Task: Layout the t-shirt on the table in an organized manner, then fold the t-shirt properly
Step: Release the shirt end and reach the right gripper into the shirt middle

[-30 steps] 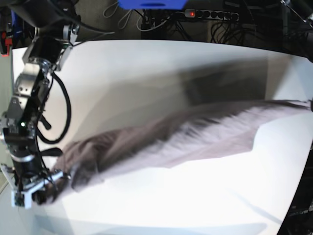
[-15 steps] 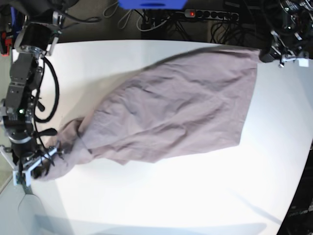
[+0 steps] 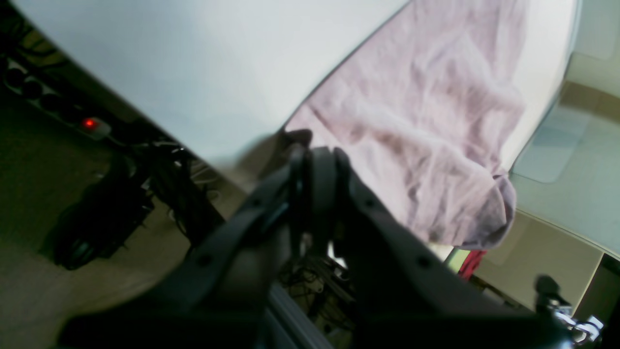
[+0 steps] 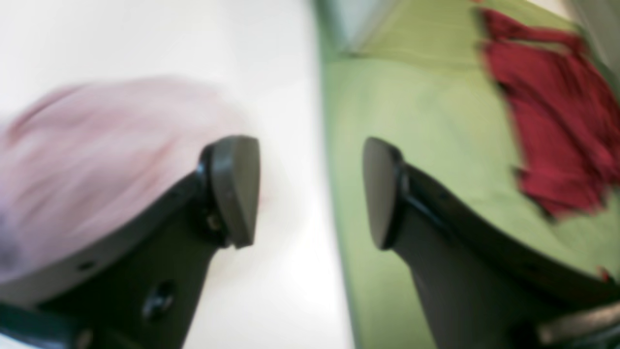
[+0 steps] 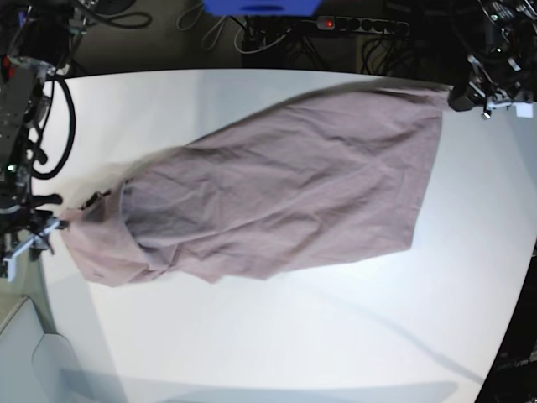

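The mauve-pink t-shirt (image 5: 285,185) lies stretched and wrinkled on a diagonal across the white table (image 5: 336,336), from the far right corner to the left edge. My left gripper (image 5: 464,94) sits at the far right edge, shut on the shirt's corner. In the left wrist view its fingers (image 3: 315,157) are pressed together where the t-shirt (image 3: 411,121) ends. My right gripper (image 5: 33,238) is just off the shirt's bunched left end. The right wrist view shows this gripper (image 4: 310,189) open and empty, with the blurred t-shirt (image 4: 87,145) behind one finger.
A power strip (image 5: 352,25) with a red light and cables lie beyond the table's far edge, next to a blue object (image 5: 260,7). Past the left table edge the right wrist view shows a green surface with a red cloth (image 4: 547,111).
My right gripper has opened and let go of the shirt's left end, pulling back toward the table's left edge. The left end now rests on the table. The left gripper keeps its hold.
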### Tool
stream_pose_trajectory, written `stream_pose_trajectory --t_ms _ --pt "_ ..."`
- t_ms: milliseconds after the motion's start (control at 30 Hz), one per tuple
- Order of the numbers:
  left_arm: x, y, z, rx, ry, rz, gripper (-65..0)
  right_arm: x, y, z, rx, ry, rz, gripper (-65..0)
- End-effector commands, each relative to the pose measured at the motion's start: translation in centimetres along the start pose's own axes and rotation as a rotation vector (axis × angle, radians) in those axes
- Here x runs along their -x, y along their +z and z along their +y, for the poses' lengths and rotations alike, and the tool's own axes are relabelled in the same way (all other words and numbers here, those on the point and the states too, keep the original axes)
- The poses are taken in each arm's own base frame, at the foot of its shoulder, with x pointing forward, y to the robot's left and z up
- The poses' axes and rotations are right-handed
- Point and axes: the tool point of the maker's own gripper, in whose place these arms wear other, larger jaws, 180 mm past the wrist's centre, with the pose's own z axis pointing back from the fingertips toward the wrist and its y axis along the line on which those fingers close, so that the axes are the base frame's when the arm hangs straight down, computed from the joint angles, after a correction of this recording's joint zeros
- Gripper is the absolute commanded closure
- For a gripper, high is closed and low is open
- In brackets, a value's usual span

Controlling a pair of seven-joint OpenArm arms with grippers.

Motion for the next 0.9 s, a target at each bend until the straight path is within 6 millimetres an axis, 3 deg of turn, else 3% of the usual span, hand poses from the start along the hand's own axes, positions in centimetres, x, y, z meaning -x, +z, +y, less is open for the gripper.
stream_pose_trajectory --t_ms 0,67,167,333,467,667,867 --pt "-0.8 0.5 -0.9 0.024 -0.014 -0.018 -0.3 -3.3 0.3 -0.3 -0.001 -0.008 -0.102 -36.1" --pt "-0.8 0.5 -0.9 0.023 -0.015 -0.016 -0.3 -4.6 0.2 2.4 -0.078 0.05 -0.131 -37.3" --pt "-0.8 0.5 -0.9 0.024 -0.015 -0.016 -0.3 -6.4 1.0 10.4 -0.287 0.18 -0.183 -37.6" --pt "-1.1 0.4 -1.3 0.032 -0.021 -0.025 -0.3 -6.3 2.9 23.7 -0.589 0.301 -0.18 -37.7" --pt "-1.2 0.4 -1.6 0.038 -0.025 -0.028 -0.3 -6.1 3.8 32.1 -0.762 0.353 -0.136 -37.7" --pt "-1.1 0.4 -1.5 0.037 -0.022 -0.026 -0.3 -4.9 5.6 41.2 -0.959 0.411 -0.056 -37.6" --pt "-1.0 0.4 -1.1 0.03 -0.016 -0.024 -0.3 -1.5 6.6 46.4 -1.081 0.396 -0.025 -37.6"
